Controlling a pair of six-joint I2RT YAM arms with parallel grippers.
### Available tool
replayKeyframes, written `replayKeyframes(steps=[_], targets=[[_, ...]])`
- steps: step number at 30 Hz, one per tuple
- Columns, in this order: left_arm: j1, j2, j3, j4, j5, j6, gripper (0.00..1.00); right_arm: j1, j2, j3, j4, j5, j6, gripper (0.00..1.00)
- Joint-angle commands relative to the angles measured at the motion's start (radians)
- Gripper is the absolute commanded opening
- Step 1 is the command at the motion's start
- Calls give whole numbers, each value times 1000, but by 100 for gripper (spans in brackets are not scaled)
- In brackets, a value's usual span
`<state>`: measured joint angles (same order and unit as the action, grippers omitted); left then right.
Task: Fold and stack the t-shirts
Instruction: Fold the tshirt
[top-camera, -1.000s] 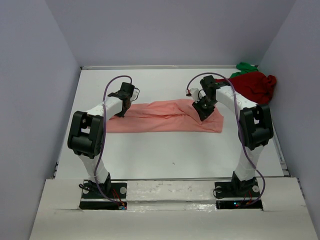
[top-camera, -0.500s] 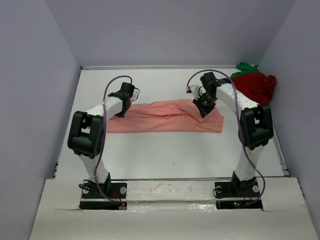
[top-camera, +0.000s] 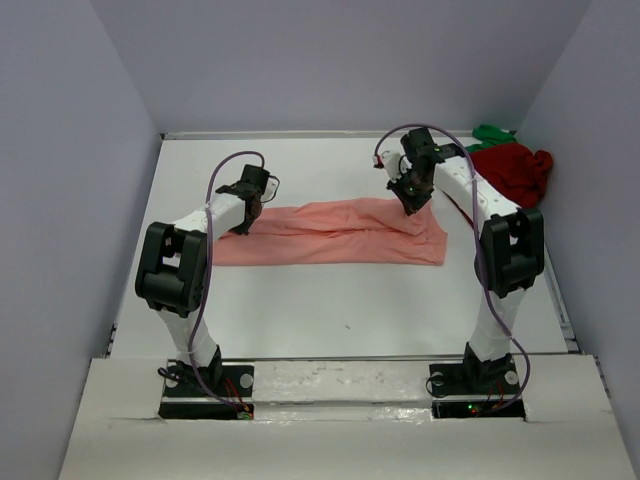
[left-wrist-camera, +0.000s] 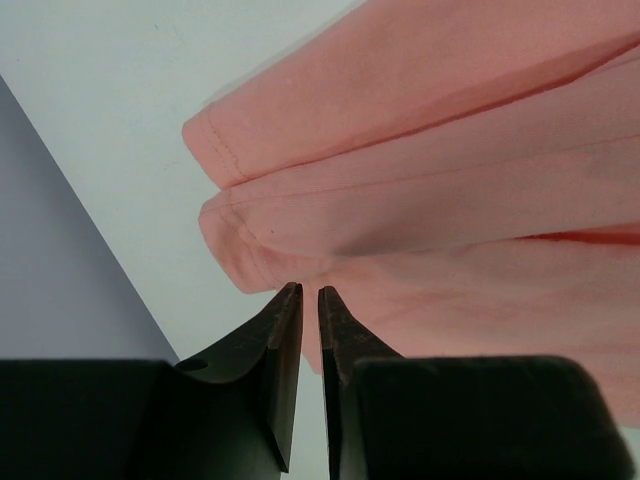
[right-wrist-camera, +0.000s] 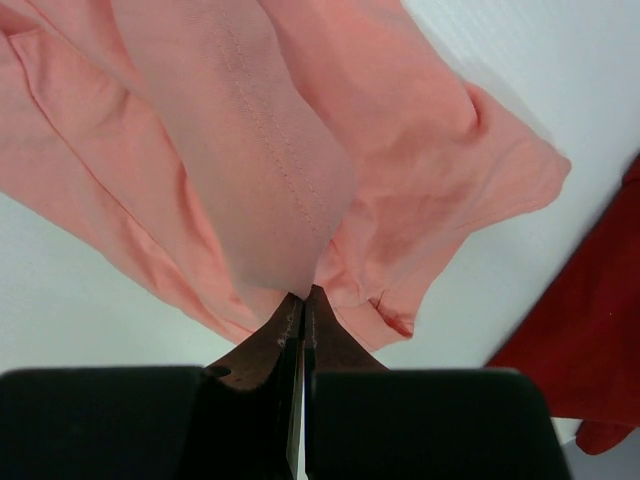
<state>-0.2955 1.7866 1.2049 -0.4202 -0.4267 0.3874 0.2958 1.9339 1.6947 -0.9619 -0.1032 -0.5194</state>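
Note:
The salmon-pink t-shirt (top-camera: 320, 235) lies as a long band across the middle of the table. My left gripper (top-camera: 246, 214) is at its left end. In the left wrist view its jaws (left-wrist-camera: 308, 290) stand a thin slit apart, with nothing between them, the shirt's hemmed edge (left-wrist-camera: 450, 150) just beyond their tips. My right gripper (top-camera: 411, 203) is above the shirt's right part, shut on a fold of the cloth (right-wrist-camera: 260, 180) that rises to its tips (right-wrist-camera: 303, 295). The dark red t-shirt (top-camera: 510, 170) lies crumpled in the back right corner. The bright green one (top-camera: 492, 133) peeks out behind it.
Grey walls close in the white table (top-camera: 330, 310) on the left, back and right. The dark red cloth (right-wrist-camera: 600, 330) lies just right of the salmon shirt's right end. Purple cables loop above both arms.
My right gripper has closed on the salmon-pink shirt and moved up and toward the back, drawing a fold of cloth with it. The left arm has stayed still.

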Motion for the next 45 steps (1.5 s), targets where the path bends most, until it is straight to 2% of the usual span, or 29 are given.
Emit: replayKeyframes(steps=[1, 17, 26, 39, 44, 45], targets=[[-8, -7, 19, -20, -7, 11, 25, 3, 17, 57, 3, 51, -10, 0], [-7, 2, 19, -22, -10, 11, 25, 42, 69, 98, 150, 158, -17, 0], [-8, -3, 13, -17, -17, 11, 25, 51, 154, 180, 192, 235, -34, 0], [-8, -6, 5, -12, -26, 15, 25, 51, 203, 88, 287, 384, -68, 0], [-8, -7, 2, -9, -29, 16, 25, 51, 235, 102, 307, 404, -64, 0], [-8, -9, 2, -11, -29, 16, 25, 51, 253, 112, 307, 414, -64, 9]])
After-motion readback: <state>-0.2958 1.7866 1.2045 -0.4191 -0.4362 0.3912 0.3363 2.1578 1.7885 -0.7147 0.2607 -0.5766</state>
